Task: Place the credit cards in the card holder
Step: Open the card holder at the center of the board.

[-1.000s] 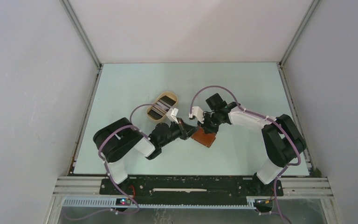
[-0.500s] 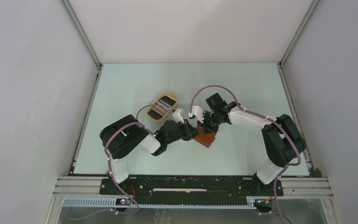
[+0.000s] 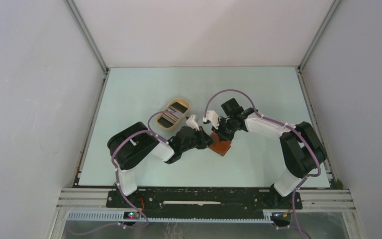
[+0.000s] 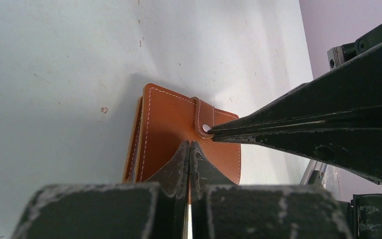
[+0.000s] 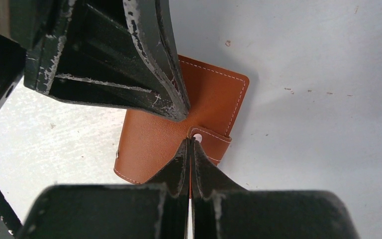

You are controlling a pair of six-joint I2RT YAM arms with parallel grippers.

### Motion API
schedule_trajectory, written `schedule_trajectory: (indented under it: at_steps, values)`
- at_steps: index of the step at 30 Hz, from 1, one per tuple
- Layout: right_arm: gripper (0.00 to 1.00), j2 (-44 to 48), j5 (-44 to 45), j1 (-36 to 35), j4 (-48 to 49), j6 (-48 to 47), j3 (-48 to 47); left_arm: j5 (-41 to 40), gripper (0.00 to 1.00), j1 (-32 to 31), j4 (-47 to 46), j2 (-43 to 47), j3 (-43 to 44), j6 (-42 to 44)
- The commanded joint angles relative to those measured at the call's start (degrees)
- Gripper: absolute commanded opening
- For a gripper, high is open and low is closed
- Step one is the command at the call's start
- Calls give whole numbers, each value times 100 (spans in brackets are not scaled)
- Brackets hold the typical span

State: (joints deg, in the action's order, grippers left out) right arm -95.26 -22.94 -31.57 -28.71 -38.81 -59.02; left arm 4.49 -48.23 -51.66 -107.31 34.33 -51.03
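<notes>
1. Lying closed on the pale green tabletop (image 3: 258, 89), the reddish-brown leather bifold card holder (image 4: 169, 129) sat near centre, between both arms.
2. Left gripper (image 4: 189, 144): fingers pressed together, tips touching the holder's face.
3. Right gripper (image 5: 190, 141): fingers pressed together at the snap tab (image 5: 214, 142); whether it pinched the tab could not be told.
4. Thin striped credit cards (image 3: 170, 117) lay in an oval tan tray (image 3: 186, 104) nearby.
5. The surface bore small dark specks (image 4: 104, 110). Plain white walls (image 3: 204, 30) and metal corner rails (image 3: 87, 35) enclosed it.

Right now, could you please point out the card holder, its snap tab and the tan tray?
card holder (image 4: 166, 124), left wrist view, bare leather cover.
snap tab (image 5: 216, 144), right wrist view, strap beside its hole.
tan tray (image 3: 180, 100), top external view, far rim.
</notes>
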Motion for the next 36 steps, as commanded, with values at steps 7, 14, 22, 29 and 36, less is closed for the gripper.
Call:
schedule_trajectory:
  at_steps: [7, 14, 22, 29, 36]
  values:
    - [0, 319, -88, 265, 337, 415, -238, -434, 0, -55, 923, -97, 231, 93]
    - [0, 351, -254, 450, 397, 627, -236, -575, 0, -73, 1096, -86, 282, 101]
    - [0, 329, -257, 567, 474, 801, -237, -619, 0, -90, 1176, -76, 325, 143]
    - [0, 405, -613, 822, 462, 1025, -238, -419, 2, -87, -39, 132, -101, 273]
    - [0, 404, -1305, 1017, 244, 1300, -372, -303, 29, -82, -699, 931, -680, 514]
